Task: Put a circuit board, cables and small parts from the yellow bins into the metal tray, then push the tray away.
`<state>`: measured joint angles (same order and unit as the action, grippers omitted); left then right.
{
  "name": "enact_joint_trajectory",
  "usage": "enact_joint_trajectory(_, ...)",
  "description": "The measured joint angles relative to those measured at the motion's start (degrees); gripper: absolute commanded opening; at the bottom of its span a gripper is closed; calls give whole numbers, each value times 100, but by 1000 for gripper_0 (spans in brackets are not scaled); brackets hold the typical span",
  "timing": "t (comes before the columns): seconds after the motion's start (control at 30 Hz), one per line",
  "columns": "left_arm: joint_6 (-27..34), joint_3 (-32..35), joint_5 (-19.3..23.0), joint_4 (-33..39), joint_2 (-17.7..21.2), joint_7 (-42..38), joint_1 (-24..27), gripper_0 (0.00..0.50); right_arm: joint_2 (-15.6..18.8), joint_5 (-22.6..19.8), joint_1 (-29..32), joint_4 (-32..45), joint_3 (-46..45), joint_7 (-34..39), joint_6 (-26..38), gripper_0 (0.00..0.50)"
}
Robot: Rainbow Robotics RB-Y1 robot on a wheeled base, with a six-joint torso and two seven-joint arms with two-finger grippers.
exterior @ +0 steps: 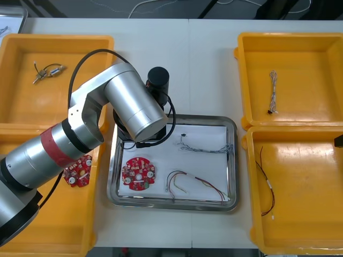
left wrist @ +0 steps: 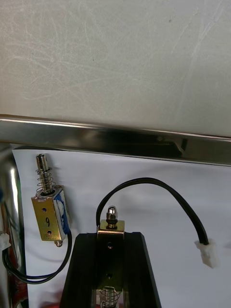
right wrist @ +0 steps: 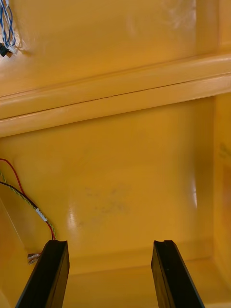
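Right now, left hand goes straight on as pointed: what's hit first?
Likely the black cable looped just ahead of the small metal part the left hand grips, then the metal tray's wall; depth unclear.

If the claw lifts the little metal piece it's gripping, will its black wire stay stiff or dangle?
Probably dangle: the black wire loops loosely from the small metal part in the left gripper. The part looks solid, so likely heavy for its size; its white plug may drag.

Light, faintly scratched table
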<state>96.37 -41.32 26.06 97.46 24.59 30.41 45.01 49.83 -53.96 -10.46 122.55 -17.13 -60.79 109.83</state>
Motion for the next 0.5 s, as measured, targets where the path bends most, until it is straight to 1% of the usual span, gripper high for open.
enact_joint_trajectory(0.07,0,0,0,-1,0,23,0,377,0,0,0,0,0,0,0,500)
enact_joint_trajectory(0.1,0,0,0,-1,0,35,0,405,0,0,0,0,0,0,0,500)
enact_joint_trajectory(0.13,0,0,-1,-1,0,49,0,449,0,0,0,0,0,0,0,500)
enact_joint_trajectory(0.17,0,0,-2,-1,0,65,0,472,0,0,0,0,0,0,0,500)
enact_joint_trajectory(0.23,0,0,-5,-1,0,90,0,484,0,0,0,0,0,0,0,500)
enact_joint_trajectory(0.33,35,1,-7,14,0,130,3,486,0,0,0,0,0,0,0,500)
enact_joint_trajectory(0.5,515,136,85,316,0,142,25,487,0,0,0,0,0,0,0,500)
